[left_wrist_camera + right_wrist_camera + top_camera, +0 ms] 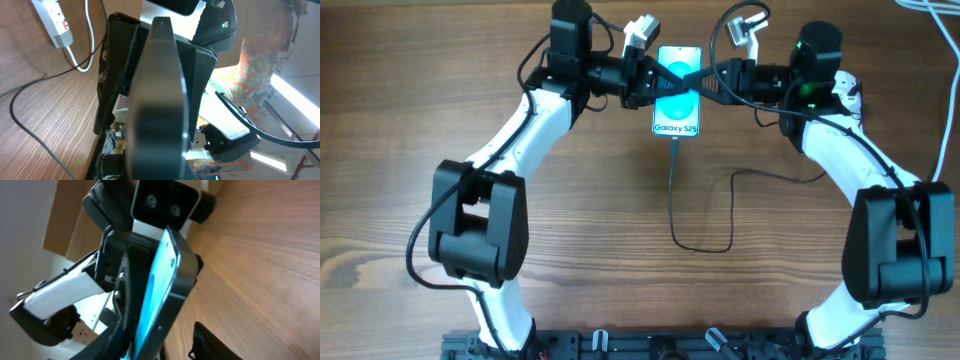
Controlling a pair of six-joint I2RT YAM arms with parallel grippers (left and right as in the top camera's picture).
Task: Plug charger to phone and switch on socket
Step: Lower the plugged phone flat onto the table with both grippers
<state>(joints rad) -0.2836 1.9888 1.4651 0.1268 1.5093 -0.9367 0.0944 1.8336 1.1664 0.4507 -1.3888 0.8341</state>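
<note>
The phone is held face up with its cyan screen lit, between my two grippers above the far middle of the table. My left gripper is clamped on its left long edge. My right gripper straddles its right edge; in the right wrist view one finger stands off the phone. The charger cable runs from the phone's near short edge, loops and goes right; its tip meets the phone's edge. The socket shows in the left wrist view and, partly behind my right arm, in the overhead view, with its white lead.
A white cable runs along the table's far right corner. The black cable crosses the wood between the phone and the socket. The arm bases stand at the table's near edge.
</note>
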